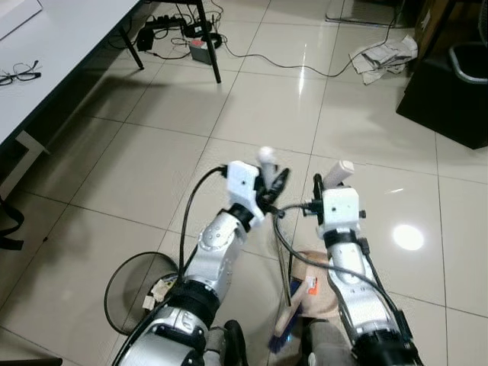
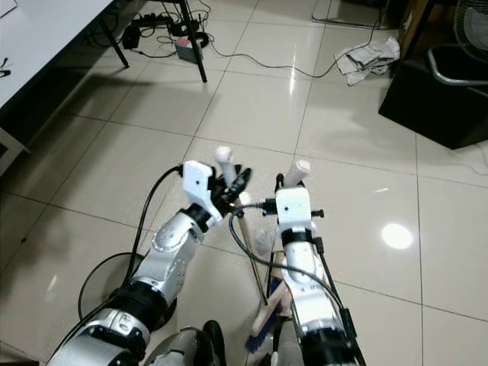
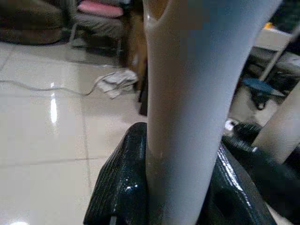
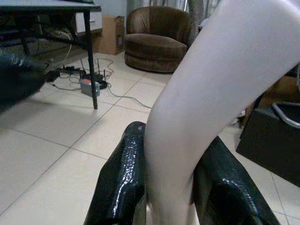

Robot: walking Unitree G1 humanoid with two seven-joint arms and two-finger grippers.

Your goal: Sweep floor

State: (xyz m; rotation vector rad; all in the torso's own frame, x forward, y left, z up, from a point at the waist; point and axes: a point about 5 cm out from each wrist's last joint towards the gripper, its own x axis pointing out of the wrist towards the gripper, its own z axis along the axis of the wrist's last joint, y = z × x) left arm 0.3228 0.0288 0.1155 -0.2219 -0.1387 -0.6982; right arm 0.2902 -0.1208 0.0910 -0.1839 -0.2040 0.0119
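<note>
We note bin (image 1: 126, 293) on floor (image 1: 252, 107) by left arm, rim partly cut off; litter (image 1: 158, 288) at its edge, contents hard to make out. Left gripper (image 3: 168, 187) clamped on white handle (image 3: 197, 93); right gripper (image 4: 168, 187) clamped on second white handle (image 4: 211, 93). We see both handle tops ahead of wrists, near each other. Below arms, blue brush (image 1: 284, 326) and tan dustpan (image 1: 320, 293), partly hidden by right arm. Crumpled paper (image 1: 383, 56) lies well apart, near dark cabinet (image 1: 446, 99).
</note>
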